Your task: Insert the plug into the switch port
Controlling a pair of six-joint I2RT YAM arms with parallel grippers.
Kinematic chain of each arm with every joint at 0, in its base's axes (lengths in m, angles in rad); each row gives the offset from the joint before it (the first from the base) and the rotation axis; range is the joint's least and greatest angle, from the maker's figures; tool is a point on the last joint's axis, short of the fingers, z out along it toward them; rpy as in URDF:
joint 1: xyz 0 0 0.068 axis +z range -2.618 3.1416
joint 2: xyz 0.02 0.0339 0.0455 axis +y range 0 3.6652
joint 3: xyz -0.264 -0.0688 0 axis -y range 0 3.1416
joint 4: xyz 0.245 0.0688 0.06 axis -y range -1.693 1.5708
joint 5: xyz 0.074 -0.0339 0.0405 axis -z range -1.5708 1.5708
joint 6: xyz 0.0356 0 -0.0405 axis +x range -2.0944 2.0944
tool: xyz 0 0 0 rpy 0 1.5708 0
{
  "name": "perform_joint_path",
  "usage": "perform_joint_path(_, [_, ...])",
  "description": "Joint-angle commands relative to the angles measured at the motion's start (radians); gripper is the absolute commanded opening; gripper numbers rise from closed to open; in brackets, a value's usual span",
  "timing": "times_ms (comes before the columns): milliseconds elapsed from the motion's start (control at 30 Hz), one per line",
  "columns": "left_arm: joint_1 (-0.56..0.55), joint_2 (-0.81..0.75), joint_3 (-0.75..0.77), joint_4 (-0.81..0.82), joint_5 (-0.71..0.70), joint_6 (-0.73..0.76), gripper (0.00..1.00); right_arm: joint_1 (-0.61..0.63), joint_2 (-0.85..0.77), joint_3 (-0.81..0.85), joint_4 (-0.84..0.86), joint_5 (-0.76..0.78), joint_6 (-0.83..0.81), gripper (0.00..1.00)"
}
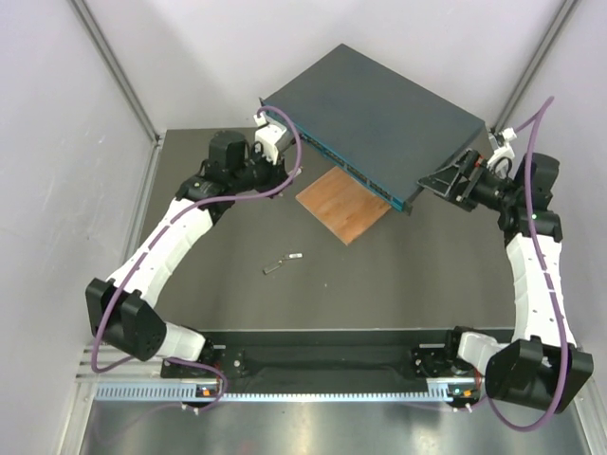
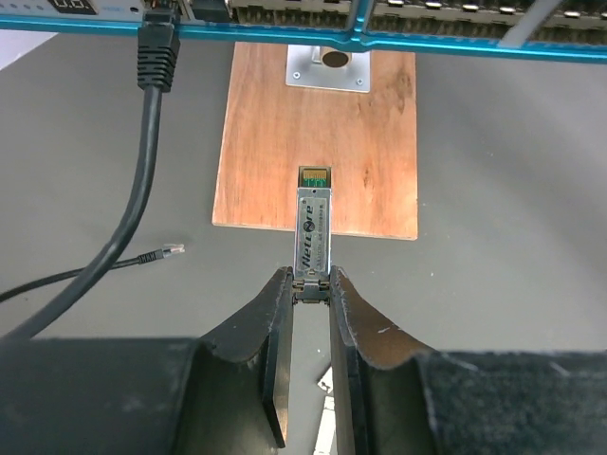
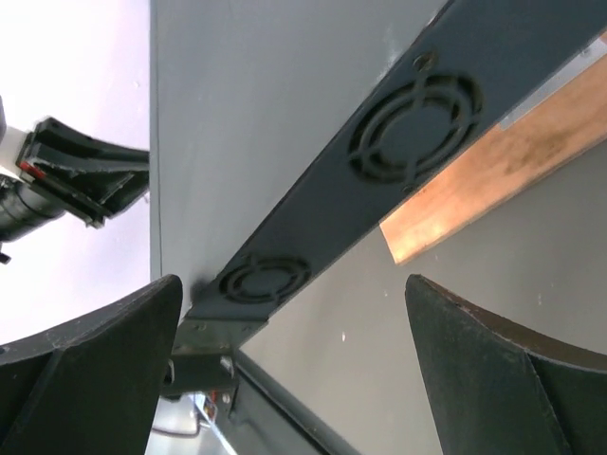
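Note:
The switch [image 1: 379,114] is propped up at the back, its teal port face [image 2: 427,38] across the top of the left wrist view. My left gripper [image 2: 311,280], also in the top view [image 1: 285,171], is shut on a silver labelled module [image 2: 313,227] with no cable and points it at that face. The plug [image 2: 173,250], pale on a thin black cable, lies on the table to the left, apart from the fingers. My right gripper [image 3: 292,281], also in the top view [image 1: 446,180], is open wide at the switch's vented side [image 3: 398,133].
A brown wooden board [image 1: 341,204] lies under the switch's front edge, with a metal bracket [image 2: 327,68] at its far end. A thick black cable [image 2: 142,171] is plugged into a left port. Small loose grey pieces [image 1: 283,264] lie mid-table.

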Motion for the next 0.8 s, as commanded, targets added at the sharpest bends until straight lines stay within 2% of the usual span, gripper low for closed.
perform_joint_path(0, [0.005, 0.017, 0.032, 0.032, -0.003, -0.013, 0.0, -0.013, -0.008, -0.049, 0.206, -0.022, 0.082, 1.0])
perform_joint_path(133, [0.008, 0.05, 0.043, 0.049, -0.012, 0.004, 0.0, -0.008, 0.016, -0.098, 0.421, -0.034, 0.207, 1.0])
perform_joint_path(333, [0.019, 0.093, 0.092, 0.078, -0.02, 0.001, 0.0, 0.012, 0.056, -0.104, 0.509, -0.024, 0.254, 1.0])
perform_joint_path(400, [0.019, 0.11, 0.11, 0.084, -0.026, -0.007, 0.0, 0.018, 0.064, -0.11, 0.526, -0.019, 0.256, 0.97])
perform_joint_path(433, [0.019, 0.114, 0.124, 0.089, -0.03, -0.009, 0.0, 0.024, 0.065, -0.11, 0.532, -0.018, 0.267, 0.9])
perform_joint_path(600, [0.024, 0.142, 0.147, 0.123, -0.047, -0.039, 0.0, 0.038, 0.072, -0.116, 0.537, -0.001, 0.27, 0.72])
perform_joint_path(700, [0.024, 0.149, 0.153, 0.135, -0.049, -0.056, 0.0, 0.038, 0.073, -0.115, 0.537, 0.013, 0.273, 0.55])
perform_joint_path(767, [0.022, 0.156, 0.155, 0.144, -0.061, -0.059, 0.0, 0.039, 0.075, -0.113, 0.538, 0.016, 0.274, 0.48])
